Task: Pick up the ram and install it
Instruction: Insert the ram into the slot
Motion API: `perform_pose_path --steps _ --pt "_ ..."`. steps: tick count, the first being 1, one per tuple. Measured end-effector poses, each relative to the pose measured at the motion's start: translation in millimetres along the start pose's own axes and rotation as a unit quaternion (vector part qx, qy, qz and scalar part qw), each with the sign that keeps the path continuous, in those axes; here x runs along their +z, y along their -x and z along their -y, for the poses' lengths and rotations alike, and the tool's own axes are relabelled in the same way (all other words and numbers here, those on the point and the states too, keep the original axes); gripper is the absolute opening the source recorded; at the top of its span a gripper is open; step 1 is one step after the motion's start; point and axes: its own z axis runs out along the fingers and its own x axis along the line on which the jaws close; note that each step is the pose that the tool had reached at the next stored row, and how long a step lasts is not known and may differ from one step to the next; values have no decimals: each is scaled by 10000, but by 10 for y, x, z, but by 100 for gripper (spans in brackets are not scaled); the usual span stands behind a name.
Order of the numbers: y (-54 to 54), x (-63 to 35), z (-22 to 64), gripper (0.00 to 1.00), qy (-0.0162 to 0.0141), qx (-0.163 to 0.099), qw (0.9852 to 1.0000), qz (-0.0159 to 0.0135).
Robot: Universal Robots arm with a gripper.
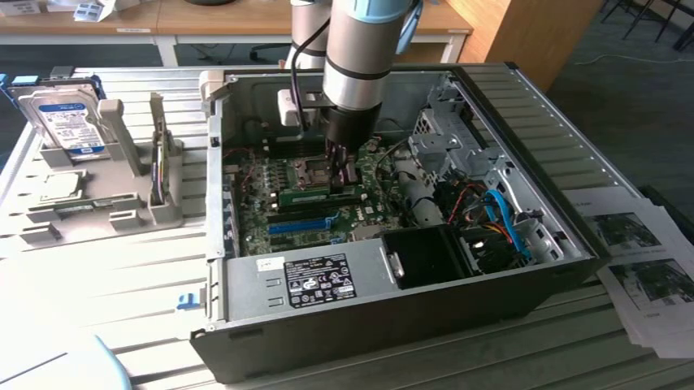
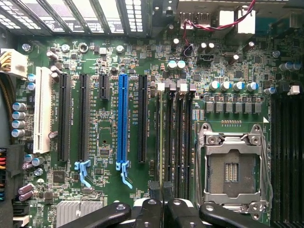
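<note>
The ram [image 1: 314,196] is a thin green stick standing on edge across the motherboard inside the open computer case [image 1: 542,268]. It sits low on the board, level with the memory slots. My gripper [image 1: 344,184] comes straight down from the arm onto the end of the ram toward the exterior view's right, shut on it. In the wrist view the gripper [image 2: 161,192] has its black fingers [image 2: 153,209] close together above the row of dark memory slots [image 2: 178,137]. There the ram's edge cannot be told apart from the slots.
A blue slot strip [image 1: 298,225] lies just in front of the ram and the metal CPU socket [image 2: 232,171] beside the memory slots. A black fan shroud [image 1: 428,252] and blue cables [image 1: 505,215] fill the case's right. A hard drive [image 1: 67,122] stands in a grey holder at the left.
</note>
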Motion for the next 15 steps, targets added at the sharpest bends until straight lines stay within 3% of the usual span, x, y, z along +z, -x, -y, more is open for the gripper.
perform_pose_path --steps 15 --pt "10 1 0 11 -1 0 10000 2"
